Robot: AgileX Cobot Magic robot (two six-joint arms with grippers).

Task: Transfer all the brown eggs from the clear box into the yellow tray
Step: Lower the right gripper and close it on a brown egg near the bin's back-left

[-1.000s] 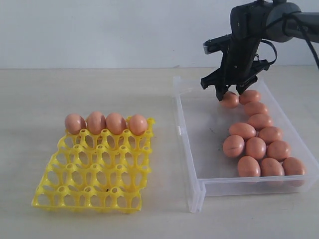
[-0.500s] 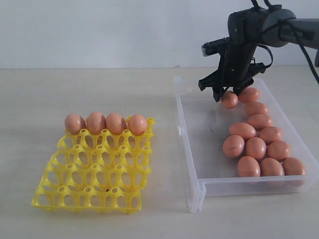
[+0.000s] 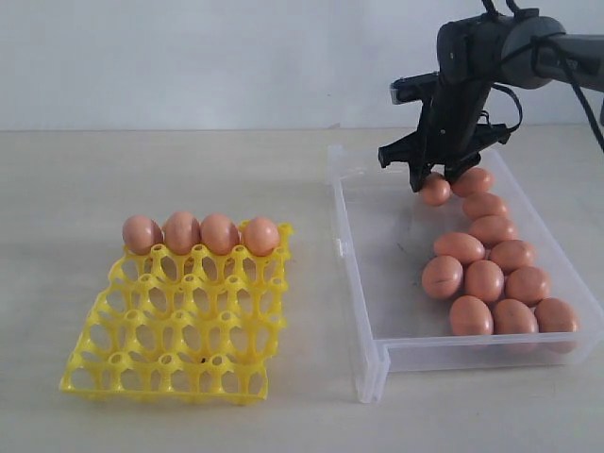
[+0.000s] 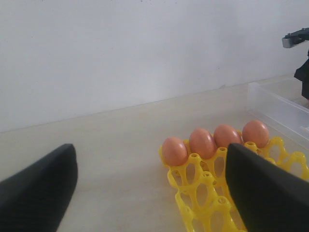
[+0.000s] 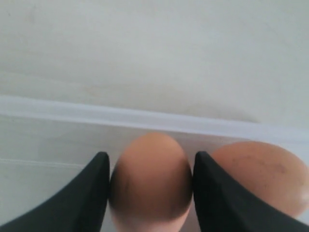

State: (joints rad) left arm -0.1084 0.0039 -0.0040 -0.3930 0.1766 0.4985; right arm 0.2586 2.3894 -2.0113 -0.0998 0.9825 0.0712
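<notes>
Several brown eggs (image 3: 486, 278) lie along the right side of the clear box (image 3: 354, 283). At the box's far end my right gripper (image 3: 434, 179) reaches down, and its fingers press both sides of one brown egg (image 3: 435, 191). The right wrist view shows that egg (image 5: 150, 179) filling the right gripper (image 5: 150, 155), with another egg (image 5: 263, 174) beside it. The yellow tray (image 3: 179, 321) on the left carries a back row of several eggs (image 3: 201, 233). My left gripper (image 4: 149, 159) hovers open over the table beside the tray (image 4: 203, 193), holding nothing.
The box's left wall stands between the eggs and the tray. A pale wall rises behind the table. In the left wrist view the box's corner (image 4: 275, 104) shows past the tray's row of eggs (image 4: 202, 142).
My right gripper's fingers have drawn in onto the far egg, and the arm has shifted slightly. The tray, its eggs and the other eggs in the box have not moved.
</notes>
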